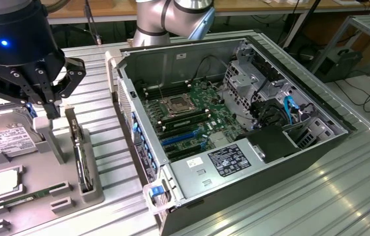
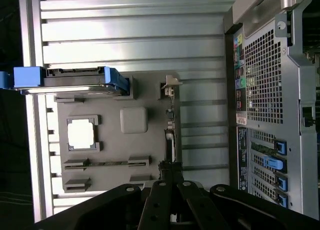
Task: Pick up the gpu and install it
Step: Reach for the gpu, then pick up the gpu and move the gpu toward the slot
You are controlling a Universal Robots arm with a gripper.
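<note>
The gpu (image 1: pixel 80 153) is a thin dark card standing on edge in a slot of the grey parts tray (image 1: pixel 44 172), at the exterior view's left. In the wrist view the gpu (image 2: pixel 172 132) shows edge-on as a narrow strip with a metal bracket at its far end. My gripper (image 1: pixel 52 112) hangs well above the tray, higher than the card, fingers shut together with nothing between them. Seen from the wrist, the gripper (image 2: pixel 168 166) closes to a point over the card's near end.
On the tray also lie a hard drive (image 1: pixel 6 139) with a white label, a square processor (image 1: pixel 4 181) and a green memory stick (image 1: pixel 27 199). The open computer case (image 1: pixel 237 123) lies to the exterior view's right on the ribbed metal table (image 1: pixel 316 196).
</note>
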